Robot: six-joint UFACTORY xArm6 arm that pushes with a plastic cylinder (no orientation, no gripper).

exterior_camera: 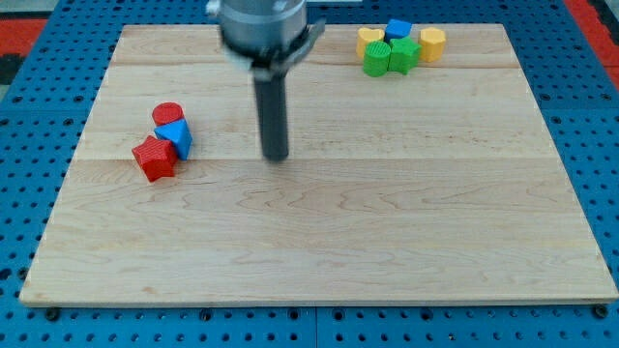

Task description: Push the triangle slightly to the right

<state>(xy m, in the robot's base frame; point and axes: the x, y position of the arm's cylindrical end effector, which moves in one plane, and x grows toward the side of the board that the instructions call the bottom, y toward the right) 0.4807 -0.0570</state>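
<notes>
A blue triangle block (175,136) lies at the view's left on the wooden board (319,251). A red cylinder (167,114) touches it from above and a red star-shaped block (154,158) touches it at its lower left. My tip (277,156) rests on the board to the right of the blue triangle, well apart from it, at about the same height in the view.
A cluster sits near the board's top right edge: a yellow heart-like block (370,39), a blue block (397,28), two green blocks (377,57) (403,52) and a yellow block (432,43). A blue perforated surface (29,193) surrounds the board.
</notes>
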